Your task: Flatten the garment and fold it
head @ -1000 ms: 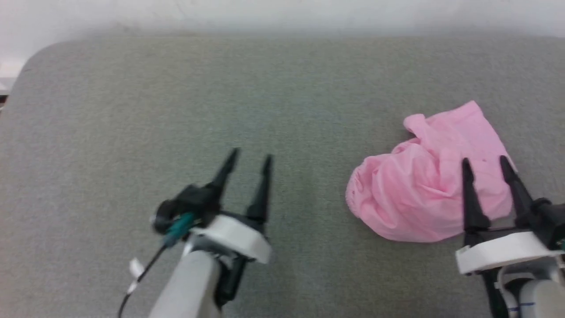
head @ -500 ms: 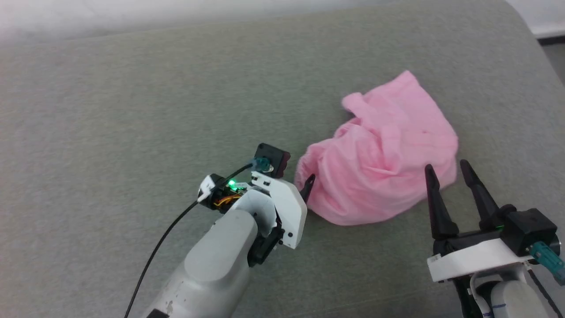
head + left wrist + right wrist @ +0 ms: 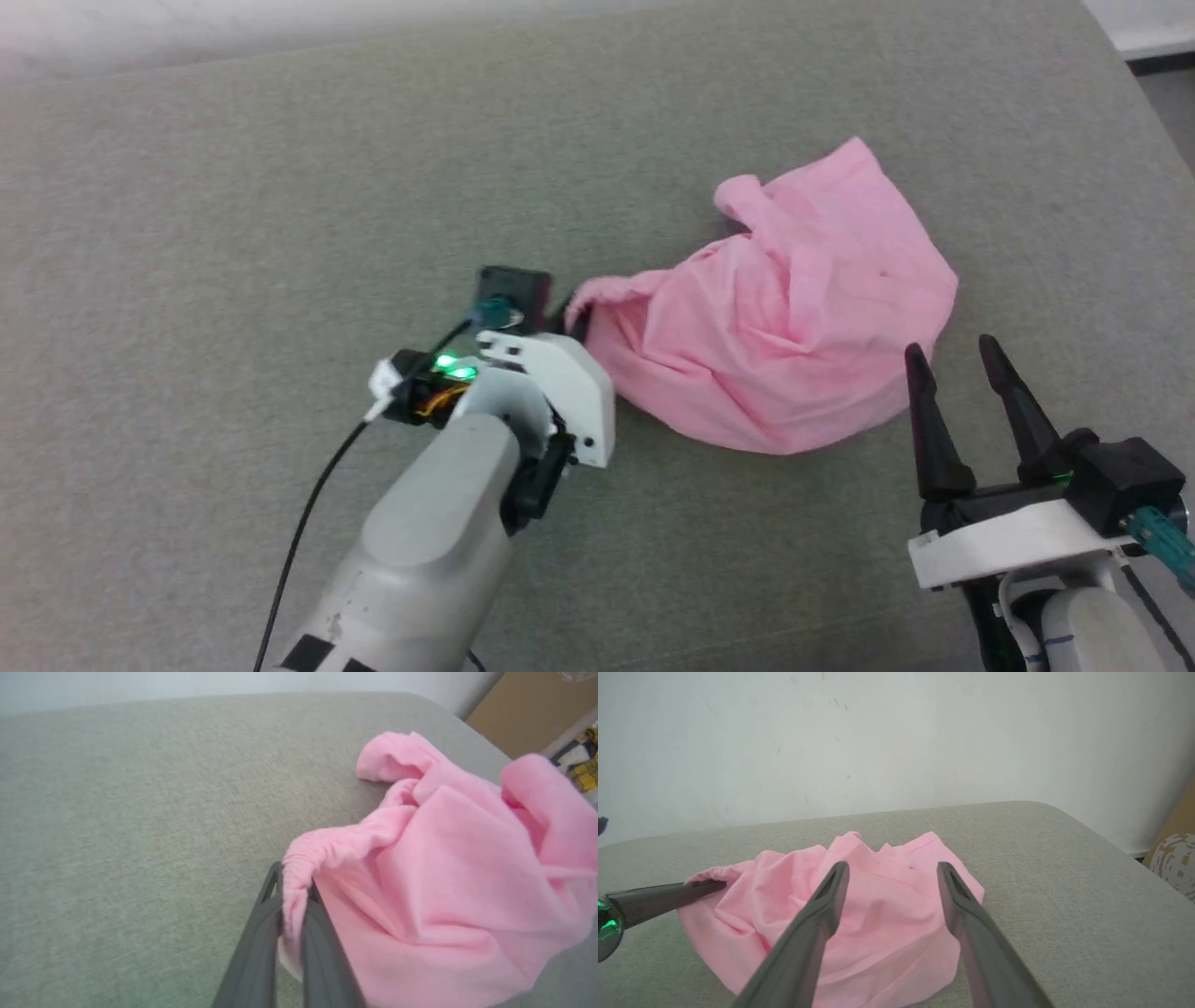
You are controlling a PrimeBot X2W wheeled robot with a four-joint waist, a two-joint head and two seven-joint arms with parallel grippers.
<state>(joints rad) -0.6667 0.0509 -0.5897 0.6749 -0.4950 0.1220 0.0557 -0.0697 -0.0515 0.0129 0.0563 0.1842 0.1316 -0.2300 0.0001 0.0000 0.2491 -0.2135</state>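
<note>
crumpled garment (image 3: 794, 317), left hand (image 3: 293, 891) pinching — waistband (image 3: 345, 837)

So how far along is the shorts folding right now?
Done: nothing yet; the pink shorts lie crumpled on the grey surface. In hand: the left claw is shut on the gathered waistband. To do: the right claw is open, holding nothing; flattening and folding remain.

a wide surface (image 3: 233, 187) covered in grey-green woven cloth, with rounded corners, lies under soft, even light. just behind the surface rises a plain white wall (image 3: 878, 742) with a few faint scuffs and specks. past the surface's right corner stands a tan panel (image 3: 514, 714), with something yellow and black (image 3: 581, 767) beside it, too blurred to tell. a dark strip (image 3: 1162, 63) runs along the wall's foot there.
</note>
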